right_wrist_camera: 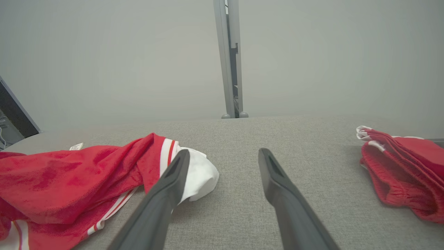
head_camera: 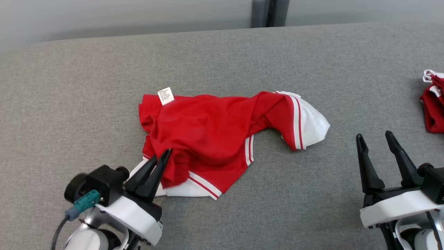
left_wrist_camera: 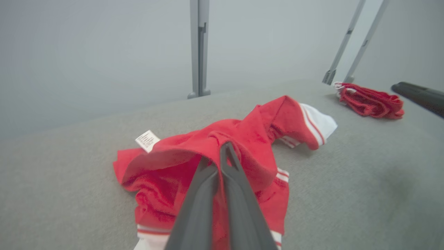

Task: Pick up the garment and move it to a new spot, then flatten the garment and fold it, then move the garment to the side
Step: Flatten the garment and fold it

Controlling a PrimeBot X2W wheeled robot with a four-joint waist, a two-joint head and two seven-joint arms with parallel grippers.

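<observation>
**Pickup step: first pinch**

Grey padded surface [head_camera: 222,62]: the left gripper [head_camera: 166,153] is clenched on the near edge of the crumpled red garment [head_camera: 208,132] (lying mid-table). The right gripper [head_camera: 374,135] hangs released, well apart. Pickup is in hand; next, lift and carry it clear of the far red pile [head_camera: 433,107].

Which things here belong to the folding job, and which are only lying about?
For the job: red garment, middle; left hand, shut on its edge; right hand, open.
Lying about: red clothes pile at the right edge; grey post behind.
</observation>
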